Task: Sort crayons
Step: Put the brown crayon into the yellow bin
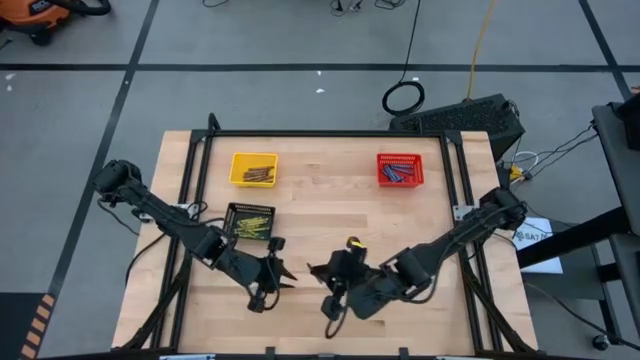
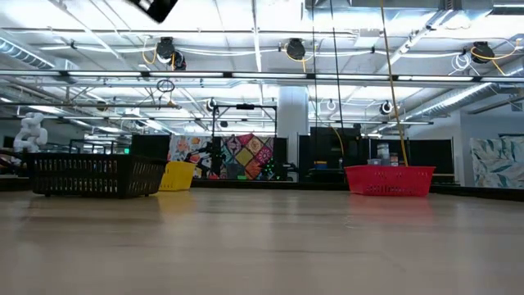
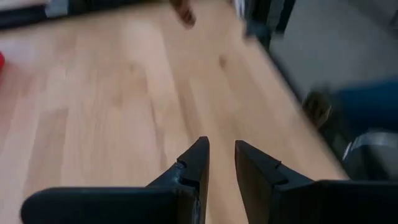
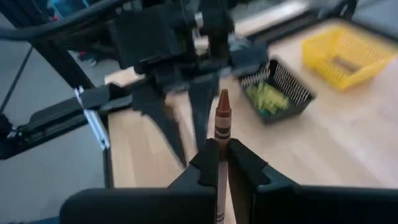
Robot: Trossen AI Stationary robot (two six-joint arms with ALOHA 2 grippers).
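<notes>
Fingers of the right end effector (image 4: 219, 163) pinch a brown crayon (image 4: 222, 121) upright, its tip pointing toward the left arm, near the front middle of the tabletop (image 1: 330, 215). Just beside it, on the side of the black basket (image 1: 249, 222), the left end effector (image 1: 283, 278) hangs over bare wood with its fingers slightly spread and nothing between them. The black basket, beyond the left end effector, holds yellow-green crayons (image 4: 268, 98). Farther back from it, the yellow basket (image 1: 253, 169) holds brown crayons (image 1: 258, 172). Well apart toward the far right corner, the red basket (image 1: 400, 169) holds blue-grey crayons (image 1: 397, 174)
</notes>
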